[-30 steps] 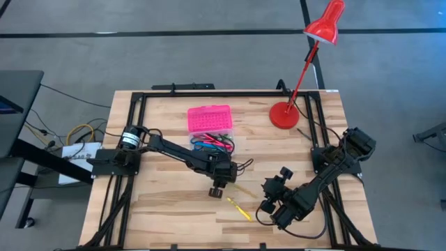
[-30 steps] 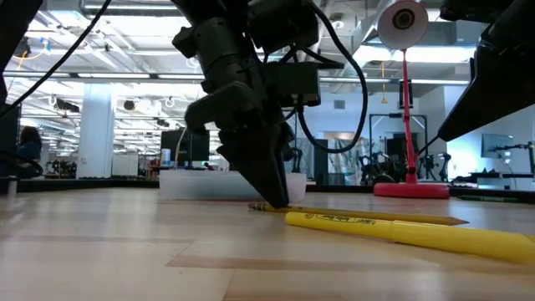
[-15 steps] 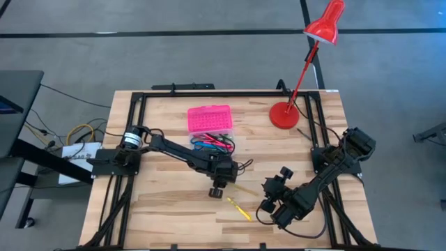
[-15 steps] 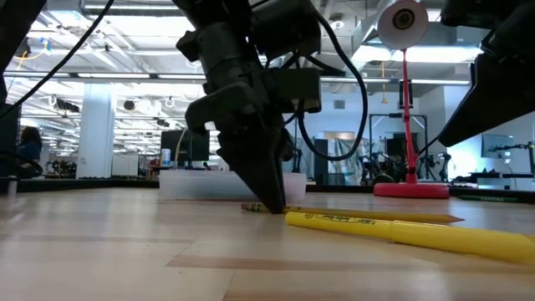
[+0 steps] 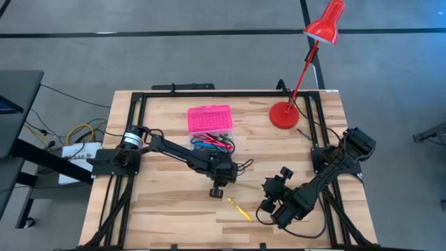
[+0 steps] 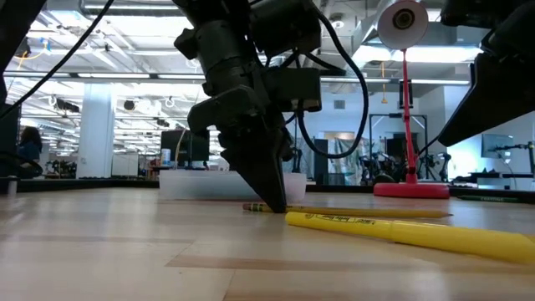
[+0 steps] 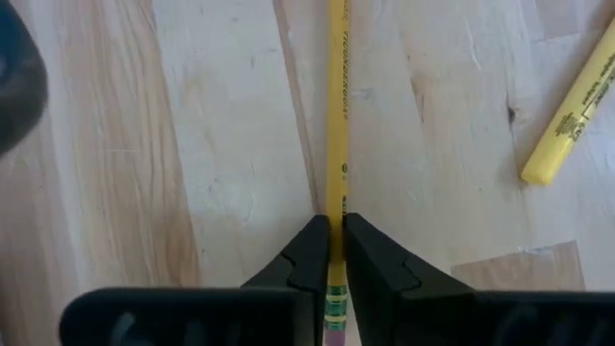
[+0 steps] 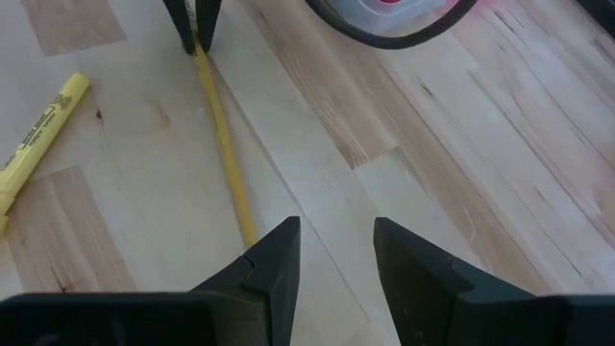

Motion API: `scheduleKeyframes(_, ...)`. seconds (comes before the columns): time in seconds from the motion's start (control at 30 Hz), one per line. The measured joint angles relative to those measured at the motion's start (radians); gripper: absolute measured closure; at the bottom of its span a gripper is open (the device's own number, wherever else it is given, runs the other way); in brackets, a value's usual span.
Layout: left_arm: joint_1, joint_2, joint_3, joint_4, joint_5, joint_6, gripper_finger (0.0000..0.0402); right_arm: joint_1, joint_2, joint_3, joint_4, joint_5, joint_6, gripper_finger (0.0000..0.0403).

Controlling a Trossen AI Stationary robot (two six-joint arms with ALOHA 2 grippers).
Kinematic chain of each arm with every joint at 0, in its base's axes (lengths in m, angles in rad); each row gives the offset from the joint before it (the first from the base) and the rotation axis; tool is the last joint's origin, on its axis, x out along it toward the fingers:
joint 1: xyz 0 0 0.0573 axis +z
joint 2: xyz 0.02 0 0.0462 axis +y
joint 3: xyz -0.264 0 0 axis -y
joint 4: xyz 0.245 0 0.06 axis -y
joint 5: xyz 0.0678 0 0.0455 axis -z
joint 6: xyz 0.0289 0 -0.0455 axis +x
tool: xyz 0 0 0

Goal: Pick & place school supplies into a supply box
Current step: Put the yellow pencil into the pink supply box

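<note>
A light wooden table point(image 5: 167, 202) edged by a black frame is seen from above on a grey floor; behind it, in the low view, a bright open hall is visible. A red desk lamp point(image 5: 284, 115) stands on the table's far right part, its base well apart from the work. The supply box point(image 5: 209, 119), its pink lid showing, lies at the far middle, and a cluster of coloured pens point(image 5: 212, 144) is gathered inside it on the near side. A yellow highlighter point(image 7: 572, 113) lies on bare wood near the middle of the table, close to a yellow pencil point(image 7: 336, 125) but apart from it. Nothing is seen between the pencil and the box except the left arm.

The left arm is stretched from the left edge toward the middle, its wrist turned downward. The left gripper point(image 7: 332, 252) is closed on the yellow pencil near its eraser end, with the fingertips point(image 6: 274, 201) at the tabletop. The right gripper point(image 8: 335, 252) is held above the wood near the pencil's tip, at the near right, with its fingers apart and nothing between them.
</note>
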Motion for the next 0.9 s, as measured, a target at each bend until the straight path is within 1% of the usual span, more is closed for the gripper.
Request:
scheduleKeyframes(0.07,-0.001,0.0,0.0,0.002,-0.01,-0.002,0.038,0.0,0.0,0.0,0.0,0.0,0.0,0.0276)
scheduleKeyframes(0.2,0.001,0.0,-0.002,0.029,0.009,0.006,0.0395,0.0,0.0,0.0,0.0,0.0,0.0,0.0276)
scheduleKeyframes(0.6,0.003,0.01,0.02,0.087,-0.001,0.062,0.0399,0.001,0.0,0.0,-0.001,-0.004,-0.001,0.0276)
scheduleKeyframes(0.77,0.003,0.011,0.021,0.092,-0.023,0.069,0.04,0.011,0.0,0.0,-0.028,-0.045,0.002,0.0276)
scheduleKeyframes(0.9,0.003,0.006,0.021,0.096,-0.029,0.072,0.0401,0.022,0.0,0.0,-0.078,-0.05,0.057,0.0276)
